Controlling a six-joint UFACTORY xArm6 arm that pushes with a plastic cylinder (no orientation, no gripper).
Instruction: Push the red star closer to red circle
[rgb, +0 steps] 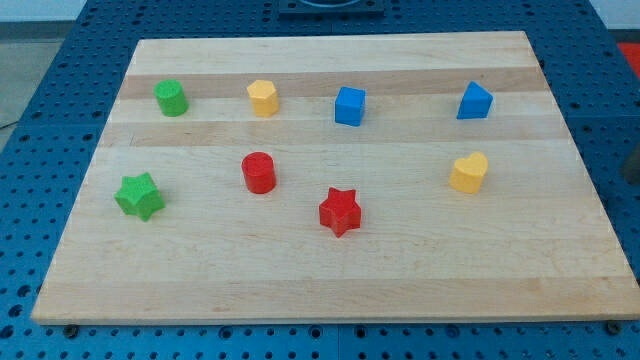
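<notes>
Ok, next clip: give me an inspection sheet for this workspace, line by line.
Surface: wooden board on a blue perforated table.
Job's things: red star sits lower right of the red circle, apart.
Clutter: green star, green cylinder-like block, yellow block, blue cube, blue block, yellow heart-like block.
Tool: my tip just shows at the view's right edge.
Cables: nothing seen.
Surroundings: dark fixture at the view's top.

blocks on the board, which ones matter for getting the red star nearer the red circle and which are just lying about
For the job:
red star
red circle, up and to the view's left of the star

Just lying about:
green star
green cylinder
yellow hexagon
blue cube
blue triangle
yellow heart

My tip just shows at the view's right edge.
</notes>
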